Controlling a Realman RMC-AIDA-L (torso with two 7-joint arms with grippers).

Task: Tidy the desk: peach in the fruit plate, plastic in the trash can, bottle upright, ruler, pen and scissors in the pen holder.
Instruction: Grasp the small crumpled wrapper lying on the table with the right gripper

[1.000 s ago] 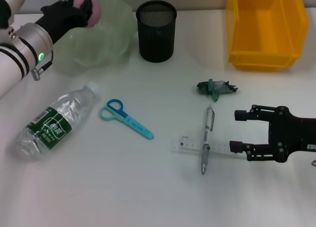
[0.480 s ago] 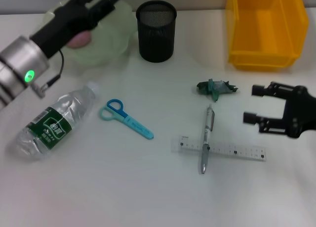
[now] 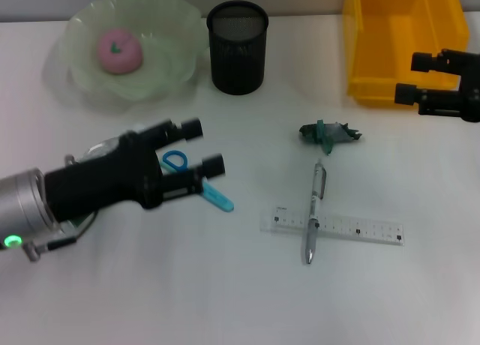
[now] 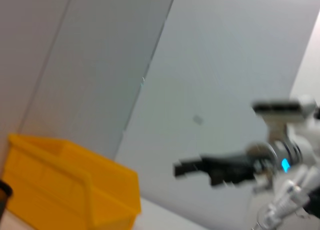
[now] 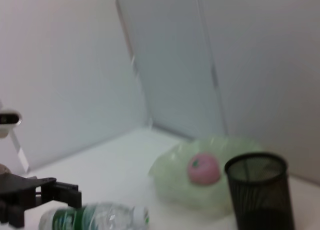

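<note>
A white desk (image 3: pixel 225 300) backed by pale grey wall panels (image 4: pixel 125 65) fills the head view. At upper left, the pink peach (image 3: pixel 118 49) sits inside the translucent green fruit plate (image 3: pixel 176 60); just right of it stands the black mesh pen holder (image 3: pixel 237 47), and the yellow trash can (image 3: pixel 397 37) occupies the upper right. The left gripper (image 3: pixel 201 147), fingers spread wide and empty, hangs at centre left, covering most of the lying bottle (image 3: pixel 97 148) and part of the blue scissors (image 3: pixel 176 161). The right gripper (image 3: pixel 414 76), also spread wide and empty, hovers at the right edge beside the bin. A crumpled green plastic (image 3: pixel 328 133) scrap lies mid-right; below it the pen (image 3: pixel 313 210) crosses the clear ruler (image 3: pixel 352 228).
</note>
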